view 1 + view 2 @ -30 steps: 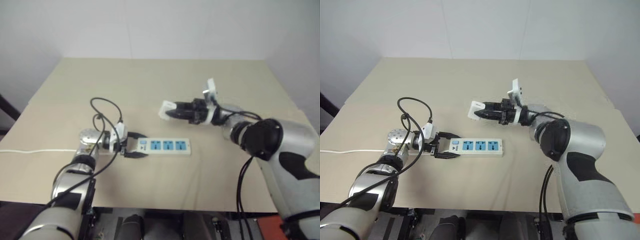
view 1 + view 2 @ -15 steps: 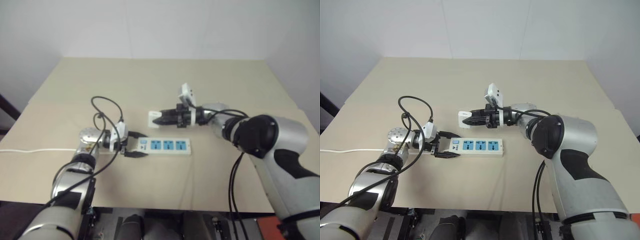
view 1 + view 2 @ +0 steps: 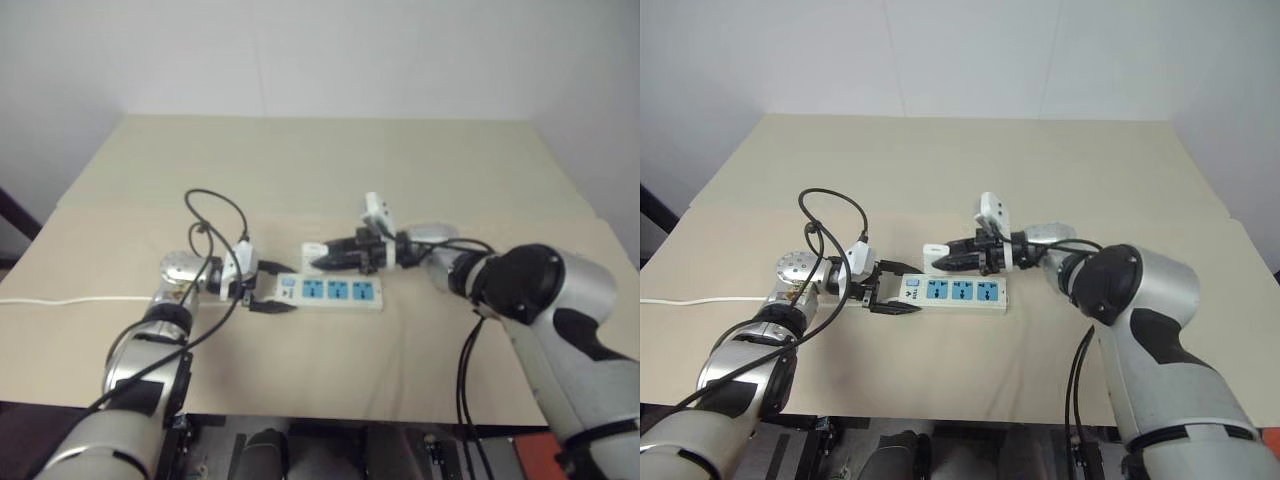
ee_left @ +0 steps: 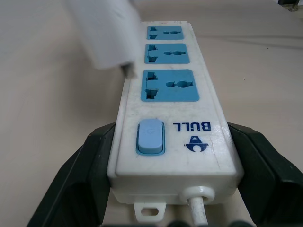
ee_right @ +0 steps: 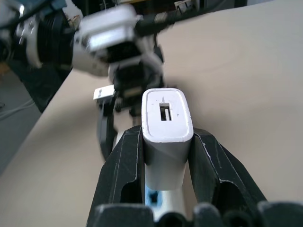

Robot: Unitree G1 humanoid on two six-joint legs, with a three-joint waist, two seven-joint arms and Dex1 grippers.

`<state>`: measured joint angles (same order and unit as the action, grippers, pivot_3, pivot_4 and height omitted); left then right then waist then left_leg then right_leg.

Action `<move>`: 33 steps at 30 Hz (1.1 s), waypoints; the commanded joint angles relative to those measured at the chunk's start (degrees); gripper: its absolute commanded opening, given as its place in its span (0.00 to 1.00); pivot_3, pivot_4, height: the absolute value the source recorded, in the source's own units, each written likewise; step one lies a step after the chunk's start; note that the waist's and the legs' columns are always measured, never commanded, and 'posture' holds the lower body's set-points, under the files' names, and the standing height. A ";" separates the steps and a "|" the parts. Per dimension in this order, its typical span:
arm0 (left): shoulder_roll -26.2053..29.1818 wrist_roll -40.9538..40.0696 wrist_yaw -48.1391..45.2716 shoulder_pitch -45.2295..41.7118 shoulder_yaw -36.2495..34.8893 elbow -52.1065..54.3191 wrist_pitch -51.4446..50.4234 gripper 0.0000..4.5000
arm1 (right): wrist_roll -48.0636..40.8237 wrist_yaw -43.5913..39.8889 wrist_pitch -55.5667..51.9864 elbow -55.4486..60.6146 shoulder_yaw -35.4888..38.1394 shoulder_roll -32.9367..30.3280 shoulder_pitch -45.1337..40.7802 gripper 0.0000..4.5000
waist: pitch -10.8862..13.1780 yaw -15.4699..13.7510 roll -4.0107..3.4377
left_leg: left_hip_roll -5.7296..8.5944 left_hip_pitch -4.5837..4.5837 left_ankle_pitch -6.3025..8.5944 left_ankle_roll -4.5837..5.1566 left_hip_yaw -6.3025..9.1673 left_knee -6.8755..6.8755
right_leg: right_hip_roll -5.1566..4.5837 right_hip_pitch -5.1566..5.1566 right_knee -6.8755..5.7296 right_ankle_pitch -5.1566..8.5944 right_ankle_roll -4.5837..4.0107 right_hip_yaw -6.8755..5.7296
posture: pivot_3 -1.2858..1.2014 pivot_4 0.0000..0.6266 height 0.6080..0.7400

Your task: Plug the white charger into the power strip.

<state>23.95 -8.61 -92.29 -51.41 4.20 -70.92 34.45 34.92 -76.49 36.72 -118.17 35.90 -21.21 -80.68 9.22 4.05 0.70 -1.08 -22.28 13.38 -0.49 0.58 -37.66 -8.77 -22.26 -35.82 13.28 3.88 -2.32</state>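
Power strip (image 3: 330, 291), centre of frame on tan surface (image 3: 400, 160); switch end clamped in left claw (image 3: 262, 291). White charger (image 5: 166, 127) gripped in right claw (image 3: 318, 258), hovering just above strip's left end (prongs blurred). Risk: misaligned prongs jamming against socket face, shoving strip askew.

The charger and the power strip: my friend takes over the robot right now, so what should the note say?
Left gripper: shut on the switch end of the power strip, pinning it flat on the table.
Right gripper: shut on the white charger, holding it in the air just over the far edge of the strip, near the socket next to the switch.
Done: strip steadied, charger picked up and brought over.
Left: line the prongs up with a blue socket and push the charger in. All three sockets are free.
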 commanded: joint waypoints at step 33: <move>-0.80 1.85 -0.21 -0.31 -0.54 -0.83 -0.54 0.73 | 12.17 5.94 6.82 -1.83 5.17 -0.44 1.23 0.24 | 0.09 0.00 0.15 | 0.00 0.01 0.00 0.00 0.00 0.01 | 0.00 0.01 0.01 0.00 0.00 0.00 | 0.52 0.24 1.00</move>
<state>23.48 -7.58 -92.28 -51.65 3.43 -72.03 33.55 46.63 -70.68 43.89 -118.29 40.98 -21.26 -77.86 9.31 4.05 0.85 -1.08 -22.27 13.38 -0.49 0.58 -37.65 -8.77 -22.25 -35.81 13.28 3.88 -2.32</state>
